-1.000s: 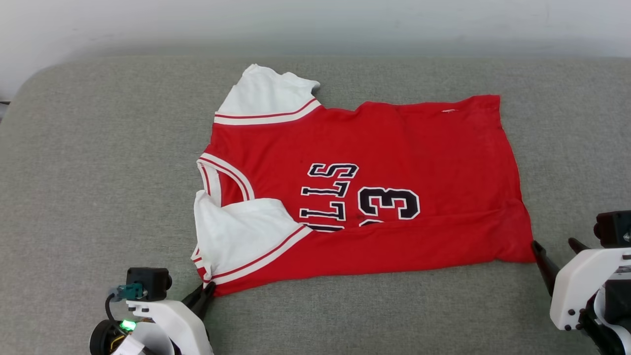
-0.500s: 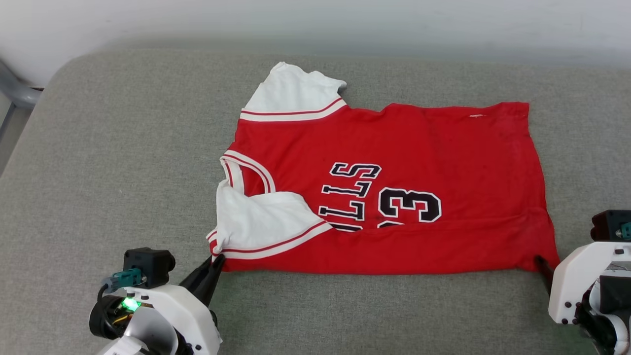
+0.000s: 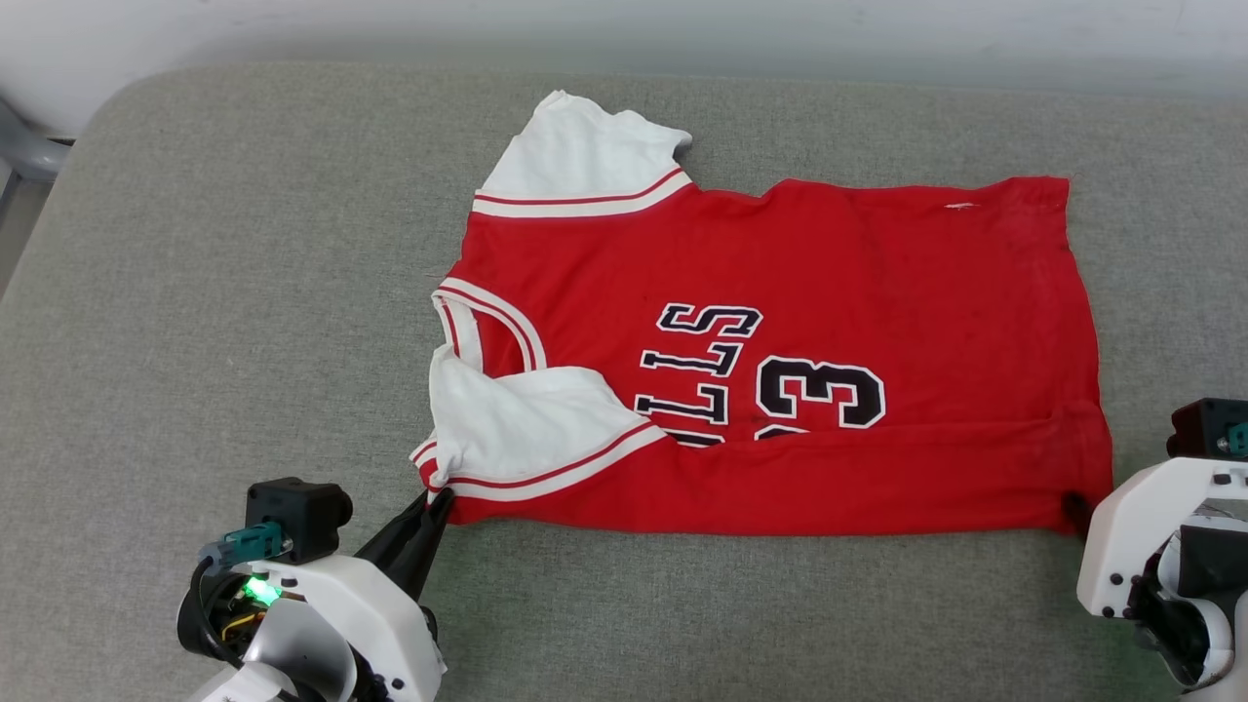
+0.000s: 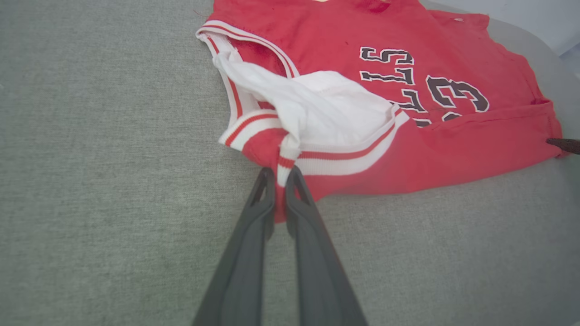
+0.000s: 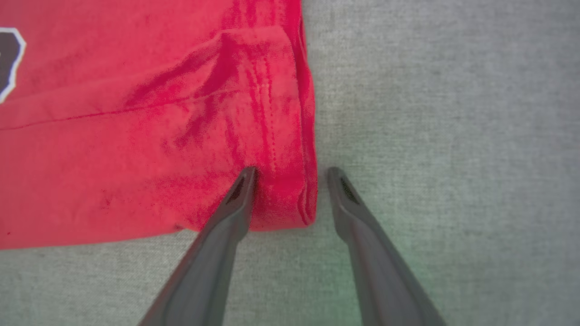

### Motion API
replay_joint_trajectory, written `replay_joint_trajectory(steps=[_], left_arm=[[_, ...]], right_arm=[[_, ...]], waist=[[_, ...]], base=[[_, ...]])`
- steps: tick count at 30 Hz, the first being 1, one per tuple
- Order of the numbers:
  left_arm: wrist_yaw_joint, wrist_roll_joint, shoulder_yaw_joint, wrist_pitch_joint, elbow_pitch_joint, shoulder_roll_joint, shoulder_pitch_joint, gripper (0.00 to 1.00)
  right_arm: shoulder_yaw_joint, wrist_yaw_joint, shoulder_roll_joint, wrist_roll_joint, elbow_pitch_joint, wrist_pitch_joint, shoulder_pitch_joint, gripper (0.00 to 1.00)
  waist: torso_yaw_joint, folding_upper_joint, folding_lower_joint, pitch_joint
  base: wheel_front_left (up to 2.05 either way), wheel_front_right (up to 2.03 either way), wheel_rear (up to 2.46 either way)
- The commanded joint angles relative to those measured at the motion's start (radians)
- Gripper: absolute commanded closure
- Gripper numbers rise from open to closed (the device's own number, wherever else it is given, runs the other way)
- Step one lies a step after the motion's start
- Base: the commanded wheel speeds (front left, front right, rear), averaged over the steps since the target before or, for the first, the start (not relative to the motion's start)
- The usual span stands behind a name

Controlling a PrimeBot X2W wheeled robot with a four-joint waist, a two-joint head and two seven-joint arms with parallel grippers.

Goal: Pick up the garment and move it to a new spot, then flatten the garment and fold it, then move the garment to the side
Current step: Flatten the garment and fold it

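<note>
Grey woven upholstery (image 3: 244,322) lay under and ahead of the left gripper (image 4: 281,174) and the right gripper (image 5: 292,174). Its far corner beyond the left gripper was rounded. Past the far edge stood a plain pale wall (image 3: 624,34) with a soft shadow at its foot. A grey tube (image 3: 24,151) showed well outward of the left gripper. Lighting was even.

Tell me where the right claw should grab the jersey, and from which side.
Grip the near right hem corner of the jersey, coming in from the near edge. It lies folded over and flat on the grey cushion, and the open right claw straddles it. The left claw pinches the matching sleeve-side corner.
</note>
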State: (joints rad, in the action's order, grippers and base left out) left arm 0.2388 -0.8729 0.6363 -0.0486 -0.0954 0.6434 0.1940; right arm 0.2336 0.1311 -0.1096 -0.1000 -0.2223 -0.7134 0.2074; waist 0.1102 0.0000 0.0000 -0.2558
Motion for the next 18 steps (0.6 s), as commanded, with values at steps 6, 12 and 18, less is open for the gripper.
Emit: replay_joint_trajectory(steps=[6,12,18], left_arm=[[0.0,-0.007,0.002,-0.001,0.021,0.005,-0.006,1.0],[-0.002,-0.02,0.007,-0.005,0.049,0.007,-0.031,1.0],[-0.001,-0.039,0.023,-0.03,0.07,0.025,-0.079,1.0]], right_arm=[[0.0,-0.001,0.004,-0.006,-0.053,-0.008,-0.029,1.0],[0.012,-0.001,-0.006,-0.032,-0.02,-0.004,-0.043,1.0],[0.011,-0.001,-0.022,-0.058,0.043,-0.028,-0.088,1.0]], waist=[[-0.009,0.0,0.0,0.025],[-0.025,0.0,0.0,0.074],[-0.044,0.0,0.0,0.138]], base=[[0.0,0.0,0.0],[0.0,0.0,0.0],[0.0,0.0,0.0]])
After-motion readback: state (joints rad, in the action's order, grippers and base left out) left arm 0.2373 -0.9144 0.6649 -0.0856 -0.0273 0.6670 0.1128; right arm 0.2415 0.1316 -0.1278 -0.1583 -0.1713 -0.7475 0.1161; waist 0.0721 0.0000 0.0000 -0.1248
